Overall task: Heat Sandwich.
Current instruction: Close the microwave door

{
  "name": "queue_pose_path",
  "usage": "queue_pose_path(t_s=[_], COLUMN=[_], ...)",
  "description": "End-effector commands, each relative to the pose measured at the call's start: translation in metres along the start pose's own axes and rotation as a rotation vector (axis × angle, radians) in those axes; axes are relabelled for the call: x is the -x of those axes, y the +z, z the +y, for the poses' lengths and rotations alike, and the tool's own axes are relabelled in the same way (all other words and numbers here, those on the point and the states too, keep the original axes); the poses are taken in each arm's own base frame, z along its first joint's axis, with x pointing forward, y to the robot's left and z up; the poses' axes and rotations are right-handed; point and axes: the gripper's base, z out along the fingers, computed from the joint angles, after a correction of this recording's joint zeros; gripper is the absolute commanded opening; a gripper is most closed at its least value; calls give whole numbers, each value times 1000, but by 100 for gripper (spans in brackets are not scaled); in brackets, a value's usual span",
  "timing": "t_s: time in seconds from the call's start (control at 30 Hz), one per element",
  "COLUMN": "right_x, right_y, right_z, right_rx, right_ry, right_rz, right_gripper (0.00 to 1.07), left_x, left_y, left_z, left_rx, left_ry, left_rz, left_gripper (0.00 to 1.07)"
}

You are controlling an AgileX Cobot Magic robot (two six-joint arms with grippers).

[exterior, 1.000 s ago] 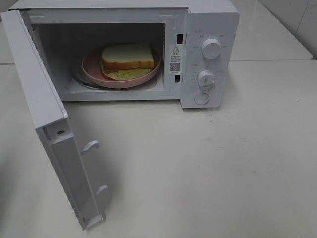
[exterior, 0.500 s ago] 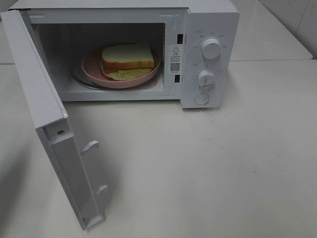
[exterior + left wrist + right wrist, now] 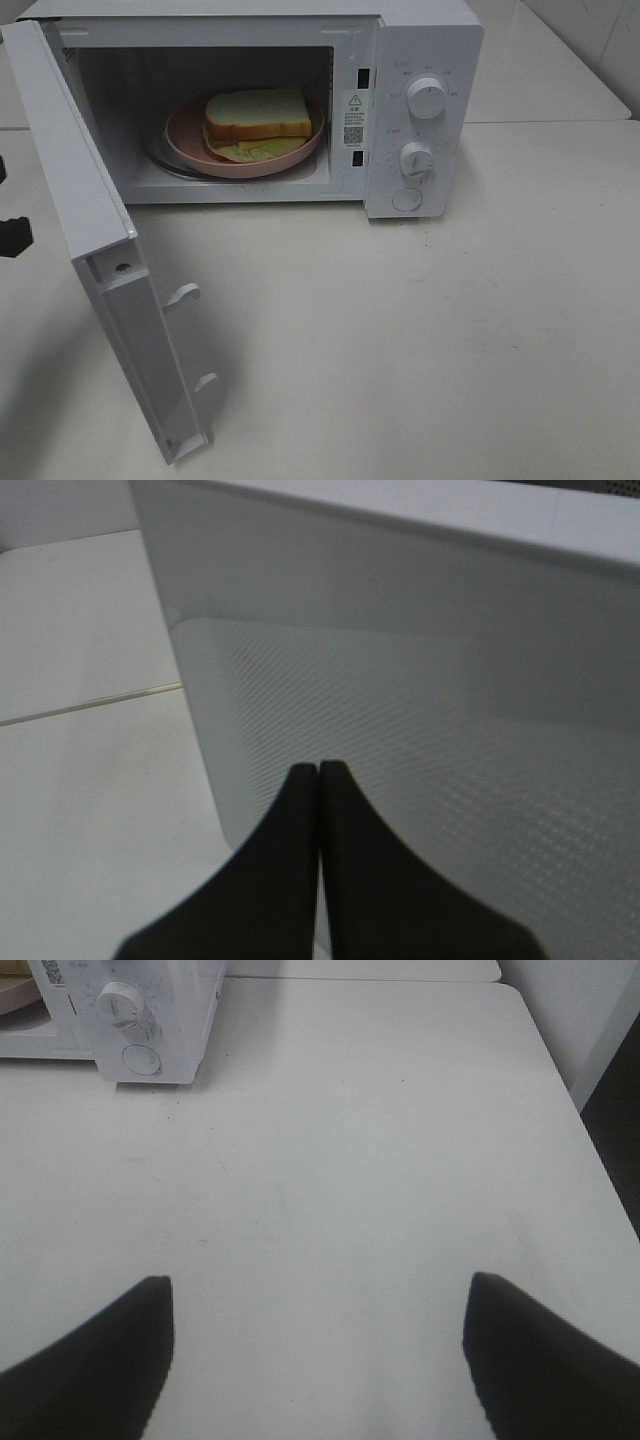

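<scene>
The sandwich (image 3: 258, 115), white bread with tan crust and pale yellow-green filling, lies on a pink plate (image 3: 185, 140) inside the open white microwave (image 3: 420, 40). The microwave door (image 3: 95, 260) stands swung open to the left. My left gripper (image 3: 318, 772) is shut and empty, its tips close to the outer face of the door (image 3: 420, 740); a dark part of it shows at the left edge of the high view (image 3: 12, 235). My right gripper (image 3: 318, 1290) is open and empty above the bare table, away from the microwave (image 3: 140, 1010); it is out of the high view.
The microwave's control panel has two knobs (image 3: 427, 98) and a round button (image 3: 407, 199). The white table (image 3: 450, 330) stretches in front and to the right of the microwave. Its right edge (image 3: 590, 1150) drops off beside a wall.
The left gripper has come into the high view at the left edge, behind the open door. The sandwich, plate and door have not moved.
</scene>
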Motion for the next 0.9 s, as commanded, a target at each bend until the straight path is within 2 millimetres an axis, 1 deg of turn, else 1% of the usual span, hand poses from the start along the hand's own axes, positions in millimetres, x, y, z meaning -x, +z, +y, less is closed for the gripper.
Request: queue_pose_path(t_s=[0.03,0.07,0.13,0.17,0.2,0.3,0.33,0.37,0.47,0.5,0.6,0.63,0.8,0.83,0.9], right_x=[-1,-1,-1,-1,-1,-1,-1,-1,-1,-1,-1,-1,-1,-1,-1], right_y=[-3,-3,-3,-3,-3,-3,-3,-3,-3,-3,-3,-3,-3,-3,-3], right_z=[0,0,0,0,0,0,0,0,0,0,0,0,0,0,0], right_rx=[-8,-8,-8,-8,-8,-8,-8,-8,-8,-8,-8,-8,-8,-8,-8], right_ry=[2,2,2,2,2,2,2,2,2,2,3,3,3,3,3], right_rz=[-37,-37,-37,-37,-37,-37,-37,-37,-37,-37,-37,-37,-37,-37,-37], right_gripper=[76,76,76,76,76,76,76,76,76,76,76,76,76,76,76], left_x=[3,2,4,5,5,8,8,11,15,15,18,21,27,28,30], left_y=[11,17,23,29,29,39,39,46,56,56,68,75,85,92,99], left_z=[-9,-15,-21,-28,-28,-38,-38,-43,-51,-51,-58,-62,-70,-75,-80], left_rx=[-39,-62,-82,-102,-102,-125,-125,-139,-158,-158,-154,-145,-150,-157,-158], left_ry=[-1,3,5,3,3,-3,-3,-3,-2,-2,-21,-39,-53,-57,-68], left_rz=[-36,-33,-44,-47,-47,-55,-55,-62,-73,-73,-76,-80,-98,-104,-110], left_gripper=[0,0,0,0,0,0,0,0,0,0,0,0,0,0,0])
